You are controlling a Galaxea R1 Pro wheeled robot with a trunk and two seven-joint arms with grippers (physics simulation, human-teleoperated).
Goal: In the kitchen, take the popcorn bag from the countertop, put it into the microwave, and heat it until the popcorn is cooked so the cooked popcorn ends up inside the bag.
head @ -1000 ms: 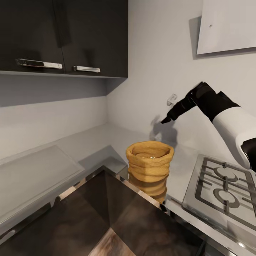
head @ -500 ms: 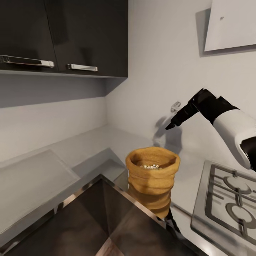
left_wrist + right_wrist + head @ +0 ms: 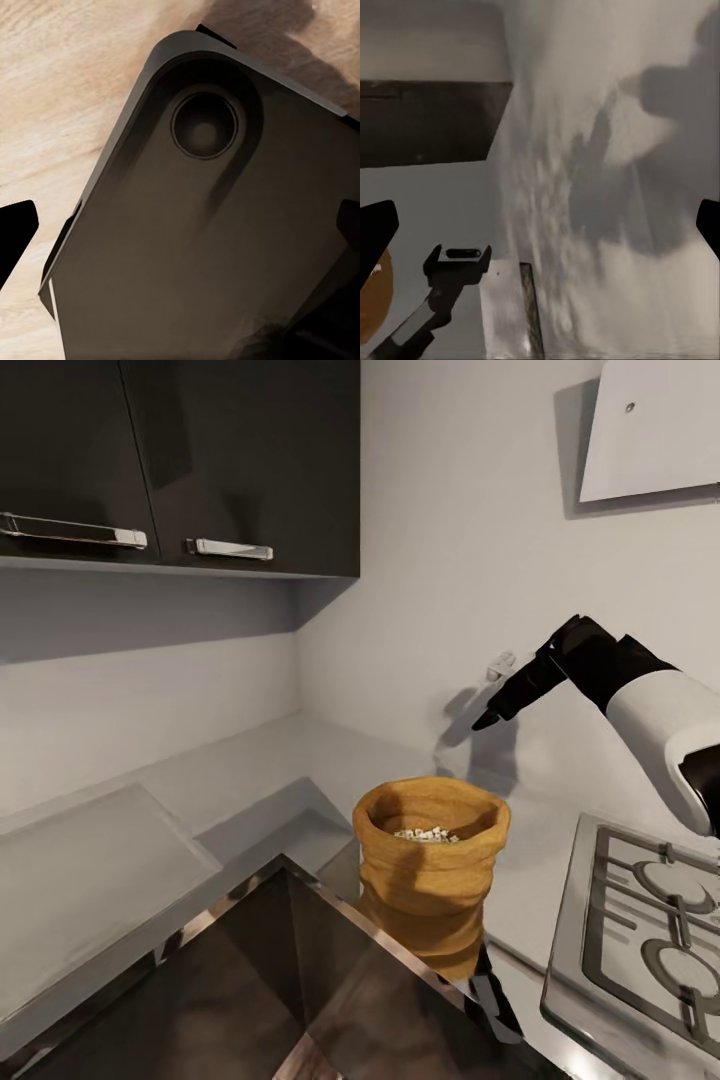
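The right gripper (image 3: 487, 717) hangs in the air in front of the pale wall, above the countertop (image 3: 250, 770) and well apart from the popcorn bag (image 3: 430, 875) below it. In the right wrist view its two dark fingertips (image 3: 376, 229) stand far from each other at the edges of the picture, so the fingers are spread and hold nothing. The black wrist goes back into the white right arm (image 3: 665, 735), which comes in from the right side. The popcorn bag stands upright on the glossy grey countertop near the inner corner, just beside the steel gas hob (image 3: 640, 930) – its rolled rim is open, and a small heap of whitish popcorn (image 3: 430, 833) shows inside the mouth. Its mirror picture lies on the worktop under it. Dark upper cabinets (image 3: 180, 460) with metal handles hang over the left part of the counter, and a white hood (image 3: 655, 430) is on the wall above the hob. The left wrist view shows a dark rounded body (image 3: 202, 240) over a wooden floor (image 3: 67, 97); one dark tip of the left gripper (image 3: 180, 232) shows at each side edge – spread apart, with nothing between them.
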